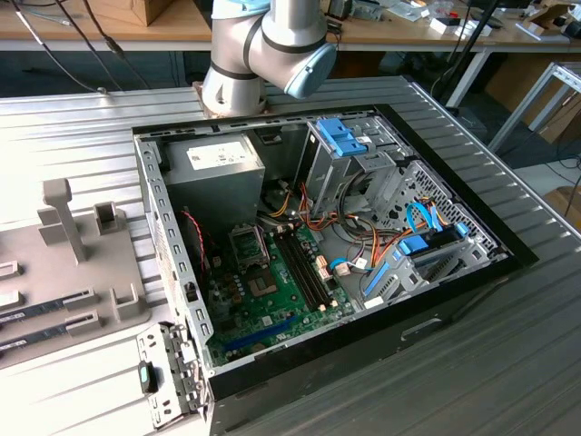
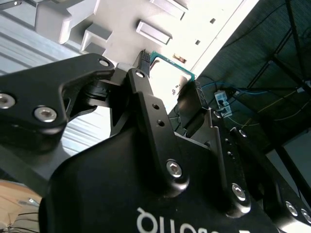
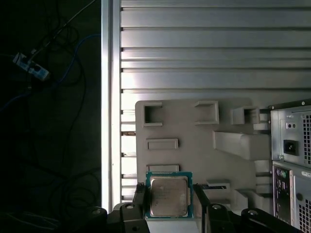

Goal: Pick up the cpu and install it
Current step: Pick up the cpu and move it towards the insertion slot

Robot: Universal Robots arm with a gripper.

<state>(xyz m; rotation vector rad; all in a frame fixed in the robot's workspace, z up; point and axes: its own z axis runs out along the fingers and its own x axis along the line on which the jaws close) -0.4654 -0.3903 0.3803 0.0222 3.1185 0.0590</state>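
In the exterior view we see the open computer case [image 1: 172,300] lying on the ribbed counter [image 1: 508,363]. The socket [image 1: 247,243] sits on the motherboard inside the case, near the power supply [image 1: 218,168], with the memory slots [image 1: 304,268] running just beside it and loose cables [image 1: 300,213] hanging close by. A grey holder tray [image 1: 82,282] rests outside the case, on the exterior view's left. In the second wrist view the gripper [image 2: 167,75] pinches the cpu [image 2: 170,62] by two opposite edges, and the green rim shows between the fingers [image 2: 146,92]. In the first wrist view the cpu [image 3: 168,195] lies flat with its metal top toward the camera, clamped over the tray [image 3: 194,145] and well apart from the case's rear panel [image 3: 291,160]. We judge that the cpu is held outside the case, so the case wall stands between it and the socket.
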